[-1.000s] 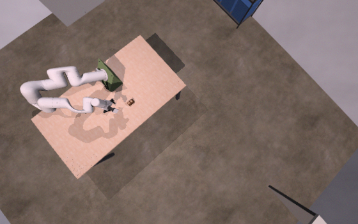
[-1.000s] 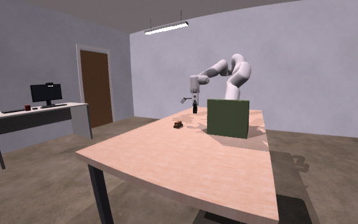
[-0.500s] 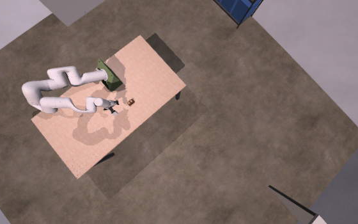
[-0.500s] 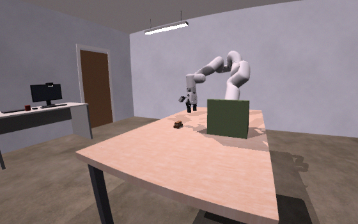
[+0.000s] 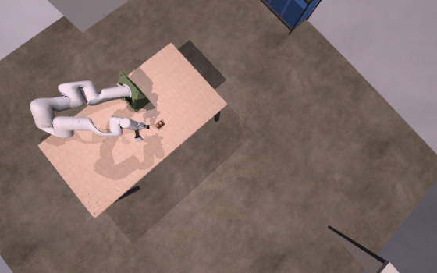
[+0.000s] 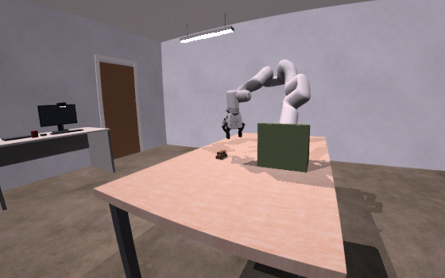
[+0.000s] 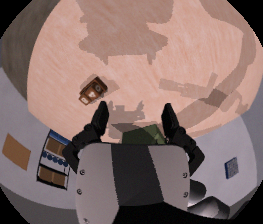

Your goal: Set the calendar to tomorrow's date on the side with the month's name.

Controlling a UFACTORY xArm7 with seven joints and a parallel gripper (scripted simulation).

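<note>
The calendar (image 5: 160, 124) is a small brown tray with its cubes, standing on the wooden table. It also shows in the exterior view (image 6: 221, 154) and in the wrist view (image 7: 94, 91), too small to read any digits. My gripper (image 5: 142, 131) is open and empty. It hangs above the table, a short way from the calendar, as the exterior view (image 6: 233, 133) shows. In the wrist view my fingers stand wide apart, with the calendar up and to the left of the left fingertip.
A green box (image 6: 283, 146) stands on the table at the arm's base, also in the top view (image 5: 133, 93). A desk with a monitor (image 6: 57, 115) stands off to the left by a brown door.
</note>
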